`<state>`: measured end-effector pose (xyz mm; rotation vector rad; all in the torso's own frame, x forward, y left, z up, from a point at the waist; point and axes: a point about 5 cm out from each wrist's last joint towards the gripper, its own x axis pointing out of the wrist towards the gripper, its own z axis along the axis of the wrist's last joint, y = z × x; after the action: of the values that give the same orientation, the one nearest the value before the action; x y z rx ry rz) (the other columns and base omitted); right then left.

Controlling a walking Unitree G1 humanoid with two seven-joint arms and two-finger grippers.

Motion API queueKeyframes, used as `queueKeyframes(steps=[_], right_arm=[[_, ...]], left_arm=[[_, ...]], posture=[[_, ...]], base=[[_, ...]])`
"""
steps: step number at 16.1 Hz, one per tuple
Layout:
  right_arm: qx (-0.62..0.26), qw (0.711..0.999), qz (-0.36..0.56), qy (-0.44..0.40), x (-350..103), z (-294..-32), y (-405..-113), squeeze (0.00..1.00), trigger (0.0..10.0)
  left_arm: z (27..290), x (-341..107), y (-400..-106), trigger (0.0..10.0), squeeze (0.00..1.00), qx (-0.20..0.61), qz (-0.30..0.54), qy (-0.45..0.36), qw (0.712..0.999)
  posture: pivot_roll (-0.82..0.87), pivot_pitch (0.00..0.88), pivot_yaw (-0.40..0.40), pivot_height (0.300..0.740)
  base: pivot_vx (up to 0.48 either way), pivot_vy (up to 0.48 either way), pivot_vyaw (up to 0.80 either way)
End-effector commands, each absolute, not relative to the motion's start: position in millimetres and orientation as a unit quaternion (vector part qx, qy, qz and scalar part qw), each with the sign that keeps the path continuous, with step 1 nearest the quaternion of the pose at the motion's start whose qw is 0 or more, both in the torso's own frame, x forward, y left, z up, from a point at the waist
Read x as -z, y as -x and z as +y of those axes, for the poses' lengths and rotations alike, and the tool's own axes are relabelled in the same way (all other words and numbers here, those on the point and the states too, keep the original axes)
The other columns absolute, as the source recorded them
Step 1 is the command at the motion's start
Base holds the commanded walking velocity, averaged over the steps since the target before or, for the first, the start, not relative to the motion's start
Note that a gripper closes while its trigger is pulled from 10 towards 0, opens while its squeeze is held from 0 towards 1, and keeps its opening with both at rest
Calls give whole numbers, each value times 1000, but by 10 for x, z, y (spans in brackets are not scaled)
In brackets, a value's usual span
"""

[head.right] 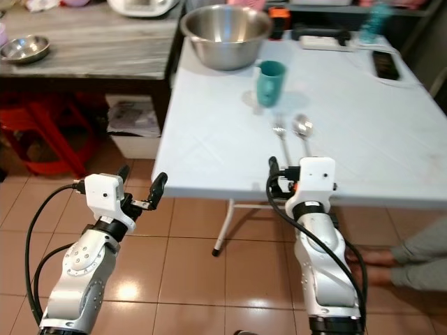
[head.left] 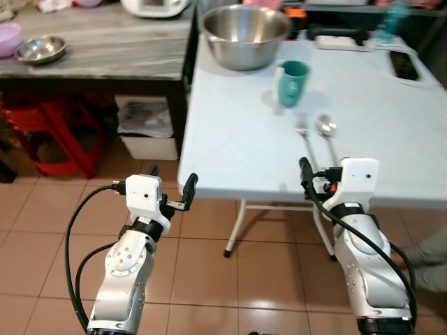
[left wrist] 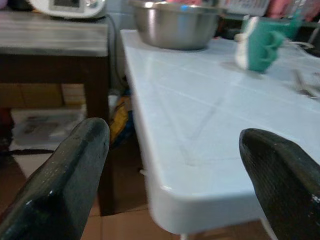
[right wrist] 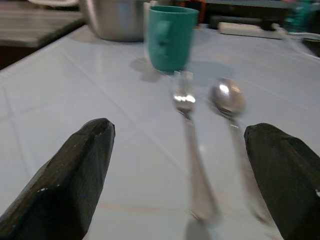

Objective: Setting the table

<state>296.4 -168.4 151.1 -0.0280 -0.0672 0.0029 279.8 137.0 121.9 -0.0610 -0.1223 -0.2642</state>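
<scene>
A white folding table (head.left: pixel 230 146) takes up most of the scene, with a darker wooden counter (head.left: pixel 105 42) standing just beside it on the robot's left. Under the counter sit a red stool (head.left: pixel 52 129) and a white box (head.left: pixel 148 132) on the tiled floor (head.left: pixel 209 279). At the far end of the table rests a large steel bowl (head.left: pixel 246 35). Nearer, a teal cup (head.left: pixel 291 82) stands upright, and in front of it a fork (head.left: pixel 305 143) and a spoon (head.left: pixel 329 139) lie side by side, close but apart, handles pointing toward the near edge. A dark phone (head.left: pixel 404 64) lies toward the far right of the tabletop, and a white power strip (head.left: pixel 341 42) sits at the far edge. A small steel bowl (head.left: pixel 41 49) sits on the counter.

The left gripper (head.left: pixel 171 187) hovers off the table's near left corner, its fingers (left wrist: pixel 60 185) spread wide with nothing between them. The right gripper (right wrist: pixel 185 175) sits at the near edge, in line with the cutlery, jaws parted and empty, the fork and spoon handles running toward the gap

At the right edge of the floor a person's foot (head.right: pixel 374 259) and grey trouser leg (head.right: pixel 422 258) show
</scene>
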Motion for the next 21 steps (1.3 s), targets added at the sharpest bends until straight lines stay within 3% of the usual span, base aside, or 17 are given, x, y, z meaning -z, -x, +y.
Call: queueKeyframes(steps=[1, 5, 8, 17, 21], right_arm=[[3, 999, -42, 20, -1560, -1714, -2957, 0, 10000], [2, 999, -39, 19, -1551, -1711, -2963, 0, 10000], [0, 999, -38, 17, -1550, -1703, -2968, 0, 10000], [-5, 999, -35, 21, -1526, -1679, -2968, 0, 10000], [-5, 999, -36, 21, -1527, -1680, -2973, 0, 10000]], left_arm=[[1366, -1214, -2796, 10000, 0, 133, -61, 32, 989], [1357, -1210, -2797, 10000, 0, 135, -61, 33, 988], [1353, -1194, -2786, 10000, 0, 140, -56, 33, 988], [1357, -1142, -2756, 10000, 0, 146, -40, 23, 988], [1359, -1152, -2761, 10000, 0, 147, -41, 24, 988]], posture=[[-194, 156, 17, 740], [-194, 155, 16, 740], [-193, 154, 15, 740], [-185, 155, 14, 740], [-181, 164, 14, 740]], base=[[352, 0, 0], [352, 0, 0], [341, 0, -748], [0, 0, 0], [0, -327, 0]])
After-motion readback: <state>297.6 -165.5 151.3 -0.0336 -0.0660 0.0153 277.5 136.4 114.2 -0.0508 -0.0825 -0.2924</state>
